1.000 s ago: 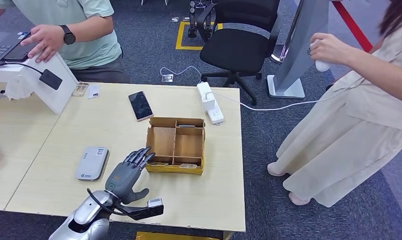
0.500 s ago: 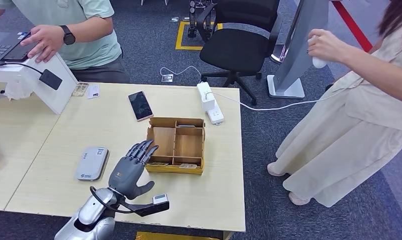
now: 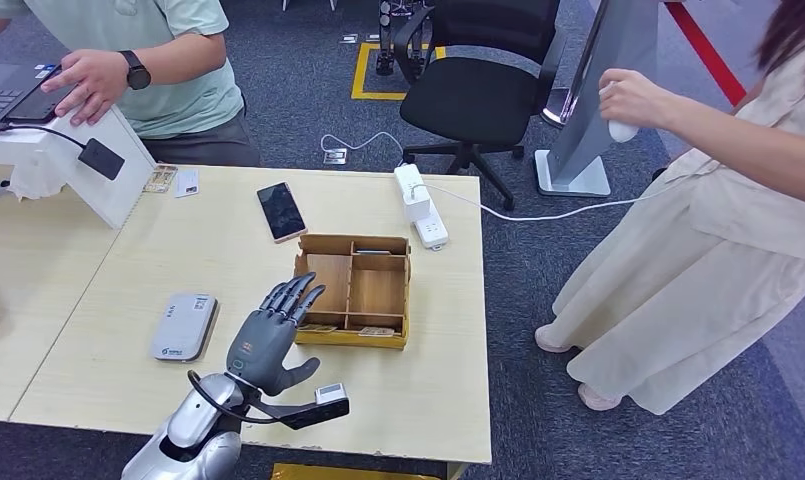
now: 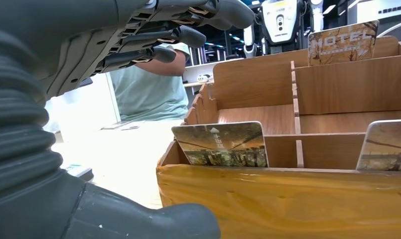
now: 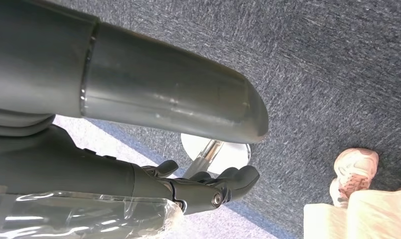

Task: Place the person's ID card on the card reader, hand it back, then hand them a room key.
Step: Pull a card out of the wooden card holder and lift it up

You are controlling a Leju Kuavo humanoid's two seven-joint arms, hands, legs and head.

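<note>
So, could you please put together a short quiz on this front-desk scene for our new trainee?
1. True or false: the left robot hand is holding a card.
2. Multiple choice: which device lies on the table on the left robot hand's left side? A) the grey card reader B) the phone C) the white power strip
3. Fill in: cards stand upright in the front slots of the wooden ____, with one card nearest the open left robot hand.

Key: 1 false, its fingers are spread with nothing in them; 2 A; 3 box.
</note>
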